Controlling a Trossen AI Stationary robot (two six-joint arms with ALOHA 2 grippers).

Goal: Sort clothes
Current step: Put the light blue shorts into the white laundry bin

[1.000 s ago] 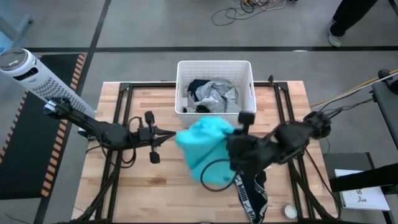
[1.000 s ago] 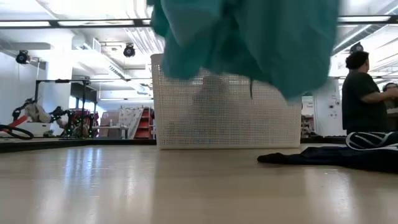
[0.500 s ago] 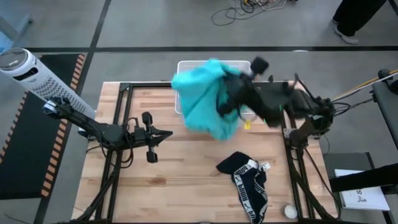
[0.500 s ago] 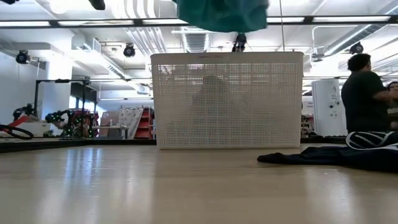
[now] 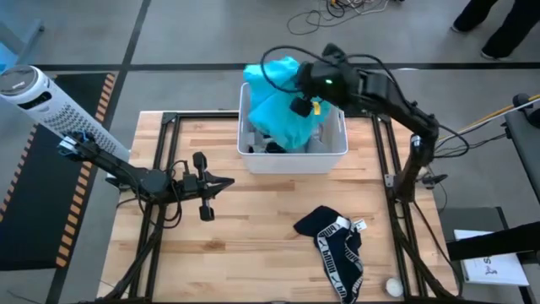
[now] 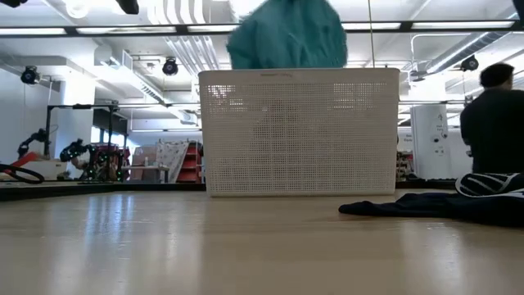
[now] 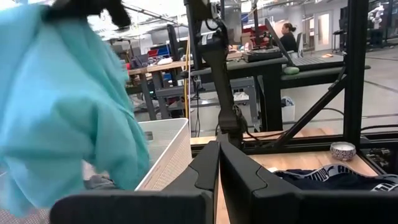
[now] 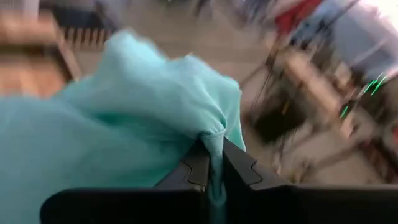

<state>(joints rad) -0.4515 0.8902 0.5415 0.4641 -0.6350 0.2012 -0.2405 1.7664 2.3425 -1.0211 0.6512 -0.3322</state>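
- Nearest the table's front edge lie a small white patterned container and a black garment with a black-and-white band (image 5: 336,241), not yet sorted.
- At mid-table the left gripper (image 5: 205,184) waits, fingers pressed together on nothing.
- Farther back, the right gripper (image 8: 213,163) pinches a bright teal fabric garment (image 5: 283,110) above the white ribbed plastic basket (image 5: 291,158).
- The step appears to be the drop: next, part the fingers over the basket.

Overhead and table-level views, sharing the basket (image 5: 291,159).
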